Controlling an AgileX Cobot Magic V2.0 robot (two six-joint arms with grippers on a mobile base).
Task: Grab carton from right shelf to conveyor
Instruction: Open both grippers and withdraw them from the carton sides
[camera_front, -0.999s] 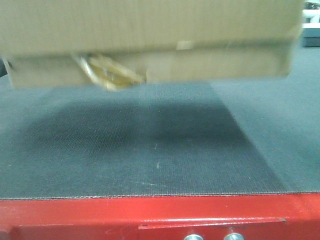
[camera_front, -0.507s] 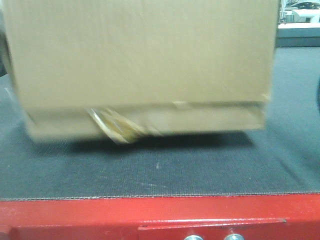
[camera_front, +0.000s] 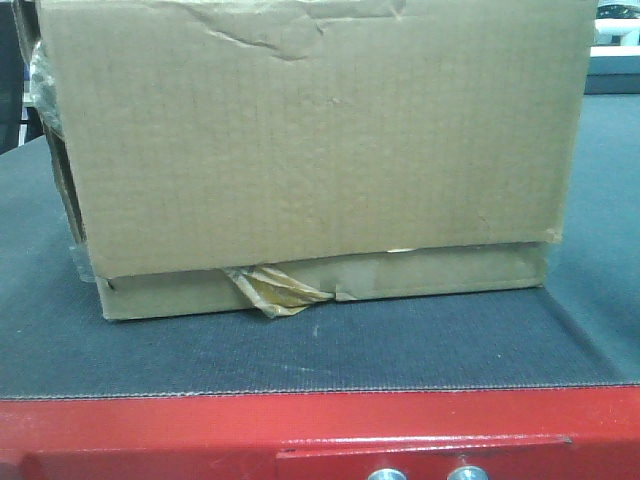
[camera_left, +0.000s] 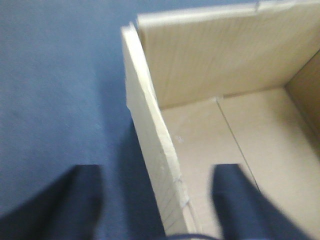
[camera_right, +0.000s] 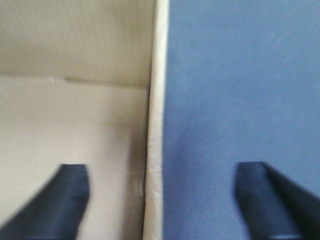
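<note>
The carton (camera_front: 320, 150), plain brown cardboard with a creased top edge, stands on the dark grey conveyor belt (camera_front: 300, 355). Yellowish tape (camera_front: 275, 290) peels from its bottom flap. My left gripper (camera_left: 156, 172) is open, one finger outside on the belt (camera_left: 50, 90) side, the other inside the open carton (camera_left: 215, 135), with its left wall between them untouched. My right gripper (camera_right: 161, 170) is open too and straddles the carton's right wall (camera_right: 156, 100), with the belt (camera_right: 240, 75) on its right. The right shelf is out of view.
The conveyor's glossy red frame (camera_front: 300, 430) with silver bolts (camera_front: 387, 474) runs along the near edge. Bare belt (camera_front: 600, 200) stretches to the right of the carton. Something pale (camera_front: 615, 40) lies far back at the upper right.
The carton has come down from the top of the front view onto the belt and now stands still, sharp instead of blurred.
</note>
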